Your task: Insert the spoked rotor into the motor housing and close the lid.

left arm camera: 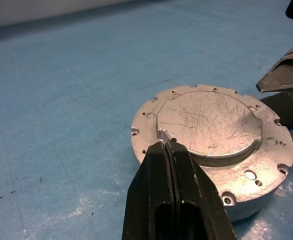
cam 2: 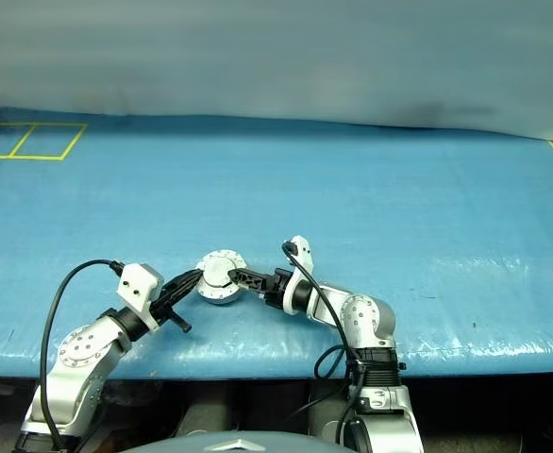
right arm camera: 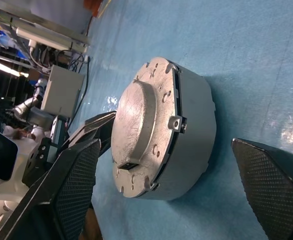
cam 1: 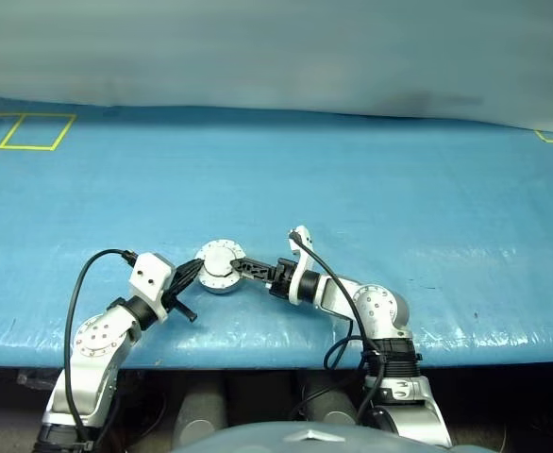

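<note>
The motor housing point(cam 1: 218, 279) stands on the blue table, a round silver cup with its wall point(right arm camera: 194, 132) bare. The lid point(left arm camera: 206, 120) lies flat on top of it, plain scratched outer face up, and a thin seam runs between lid and cup. The spoked rotor is hidden. My left gripper point(left arm camera: 162, 144) is shut, and its tips touch the edge of the lid's raised centre from the left point(cam 1: 197, 270). My right gripper point(cam 1: 238, 267) stands open at the housing's right side, one finger point(right arm camera: 79, 175) above the other.
Yellow tape lines point(cam 1: 24, 132) mark the table's far left corner. The table's front edge point(cam 1: 276, 351) runs just below both arms. A black cable point(cam 1: 78, 293) loops off the left wrist. Blue tabletop stretches behind the housing.
</note>
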You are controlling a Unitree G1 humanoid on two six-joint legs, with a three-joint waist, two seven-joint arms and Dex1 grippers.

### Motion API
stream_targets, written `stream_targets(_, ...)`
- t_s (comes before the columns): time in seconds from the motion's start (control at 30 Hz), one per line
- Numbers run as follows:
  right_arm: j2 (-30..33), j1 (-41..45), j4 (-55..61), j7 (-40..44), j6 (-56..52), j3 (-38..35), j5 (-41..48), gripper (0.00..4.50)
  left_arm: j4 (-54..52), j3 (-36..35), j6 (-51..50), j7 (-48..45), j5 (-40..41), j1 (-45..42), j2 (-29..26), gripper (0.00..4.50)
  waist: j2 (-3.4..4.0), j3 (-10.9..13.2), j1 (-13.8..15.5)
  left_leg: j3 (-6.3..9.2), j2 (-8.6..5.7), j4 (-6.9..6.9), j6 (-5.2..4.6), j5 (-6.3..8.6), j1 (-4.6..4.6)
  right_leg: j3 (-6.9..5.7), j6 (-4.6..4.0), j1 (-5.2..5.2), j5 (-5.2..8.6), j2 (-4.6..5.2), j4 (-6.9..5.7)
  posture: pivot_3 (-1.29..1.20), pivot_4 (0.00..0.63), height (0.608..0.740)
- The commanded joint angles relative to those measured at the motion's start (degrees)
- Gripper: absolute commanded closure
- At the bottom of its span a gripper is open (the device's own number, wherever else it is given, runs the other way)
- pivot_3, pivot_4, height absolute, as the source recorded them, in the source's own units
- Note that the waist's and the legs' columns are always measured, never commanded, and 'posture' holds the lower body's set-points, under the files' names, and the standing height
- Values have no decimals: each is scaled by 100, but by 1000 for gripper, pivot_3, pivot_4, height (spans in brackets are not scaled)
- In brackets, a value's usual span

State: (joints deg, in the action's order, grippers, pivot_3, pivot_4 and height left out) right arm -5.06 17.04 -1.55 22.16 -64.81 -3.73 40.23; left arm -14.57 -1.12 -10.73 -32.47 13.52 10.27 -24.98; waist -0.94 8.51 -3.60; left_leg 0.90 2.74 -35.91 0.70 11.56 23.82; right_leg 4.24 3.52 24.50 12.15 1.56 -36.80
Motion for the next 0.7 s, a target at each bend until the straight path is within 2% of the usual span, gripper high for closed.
stream_targets(0.03,-305,-25,-142,-108,-24,149,51,407,-12,171,-61,-36,-86,80,11,4500,0,0,-3,0,0,0,0,0,0,0,0,0,0,0,0,0,150,740)
stream_targets(0.07,-293,-23,-138,-109,-17,163,61,599,-13,170,-61,-37,-84,82,13,4500,1,0,-3,0,0,0,0,0,0,0,0,0,0,0,0,0,150,740)
stream_targets(0.17,-228,-27,-47,-28,-9,275,111,1562,-5,170,-56,-43,-79,87,17,4500,5,3,-2,0,-1,2,1,1,4,0,0,4,0,1,2,0,150,740)
stream_targets(0.47,-189,-63,12,52,-83,474,183,1562,22,166,-40,-50,-71,91,25,4500,8,6,-2,0,-1,5,1,1,8,-1,0,7,0,3,6,0,150,740)
stream_targets(0.57,-216,-62,-13,30,-98,444,196,2107,29,163,-32,-47,-74,94,31,4500,11,7,-11,0,-1,7,1,1,8,-1,0,8,0,2,7,0,150,740)
stream_targets(0.7,-201,-45,-11,31,-105,422,217,3108,36,153,-27,-48,-82,96,45,4500,15,9,-13,5,-1,7,1,1,7,-4,0,6,0,2,6,0,150,740)
